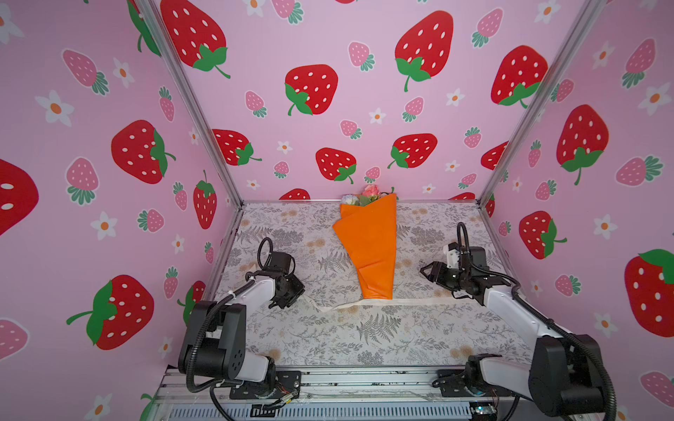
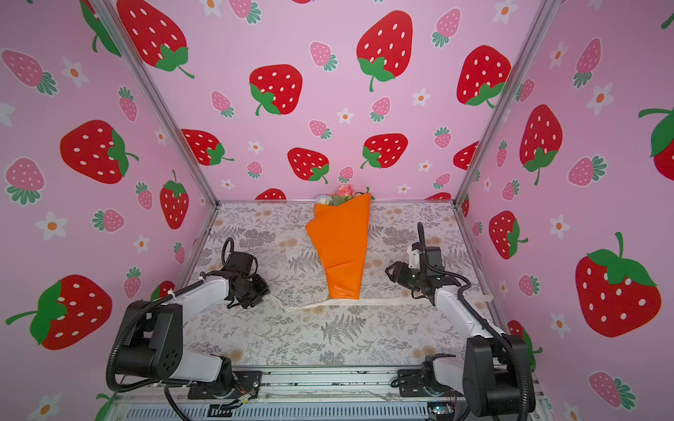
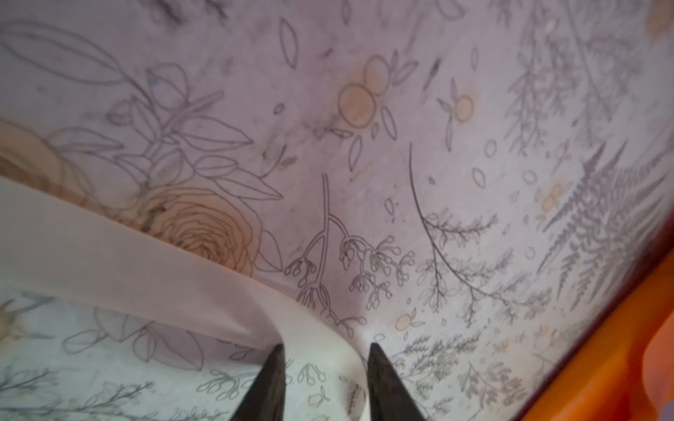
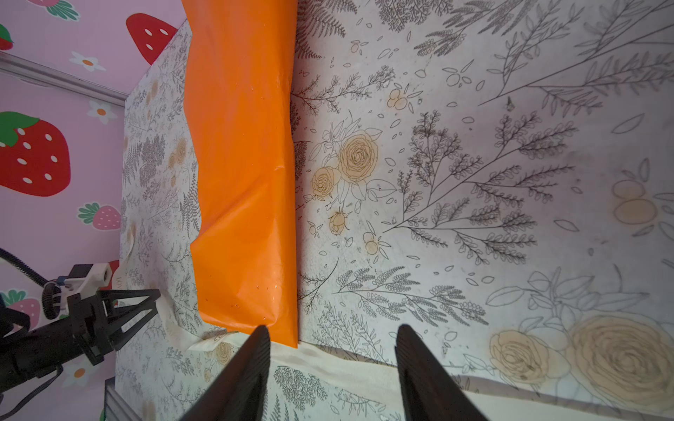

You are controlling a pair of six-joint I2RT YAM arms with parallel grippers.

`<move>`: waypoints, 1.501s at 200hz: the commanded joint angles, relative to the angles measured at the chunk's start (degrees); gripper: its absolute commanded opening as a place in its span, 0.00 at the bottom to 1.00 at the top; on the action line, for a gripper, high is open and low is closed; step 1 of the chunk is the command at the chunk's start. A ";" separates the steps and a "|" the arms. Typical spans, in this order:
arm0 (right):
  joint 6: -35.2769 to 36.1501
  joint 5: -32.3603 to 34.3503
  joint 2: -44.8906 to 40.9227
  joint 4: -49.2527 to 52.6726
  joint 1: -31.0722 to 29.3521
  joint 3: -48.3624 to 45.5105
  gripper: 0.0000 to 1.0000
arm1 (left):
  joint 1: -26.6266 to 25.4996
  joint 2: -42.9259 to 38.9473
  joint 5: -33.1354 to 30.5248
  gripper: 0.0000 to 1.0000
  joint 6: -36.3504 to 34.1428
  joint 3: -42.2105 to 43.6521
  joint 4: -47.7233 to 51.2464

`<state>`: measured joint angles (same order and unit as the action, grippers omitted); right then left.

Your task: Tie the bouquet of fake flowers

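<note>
I judge ribbon pickup to be in hand: the bouquet of fake flowers (image 1: 370, 191) lies wrapped at upper centre in both top views, the left gripper (image 3: 324, 351) straddles the ribbon (image 1: 419, 301) with jaws narrowly apart, and the right gripper (image 4: 332, 330) is released and empty, so next I clamp and lift that end.

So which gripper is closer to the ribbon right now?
Left. The left gripper has the ribbon running between its jaws, left of the orange wrap. The right gripper hangs open to the right of the orange wrap, clear of the ribbon.
</note>
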<state>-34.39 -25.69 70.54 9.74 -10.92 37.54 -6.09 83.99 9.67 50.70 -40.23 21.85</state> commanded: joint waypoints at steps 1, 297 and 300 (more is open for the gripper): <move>-0.84 -0.71 1.18 -1.25 -0.94 -0.35 0.58 | 0.62 1.84 -1.41 0.17 -0.58 -1.25 1.19; -1.29 0.54 5.92 -3.29 -5.43 0.66 0.59 | -0.94 4.25 2.48 0.23 2.94 -4.45 0.66; -1.29 0.58 5.95 -3.17 -5.43 0.58 0.59 | -0.94 4.24 2.39 0.20 2.78 -4.64 0.65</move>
<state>-36.29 -25.93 76.66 5.89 -15.92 37.21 -6.81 87.11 14.76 53.76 -42.63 21.10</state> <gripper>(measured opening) 0.586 0.310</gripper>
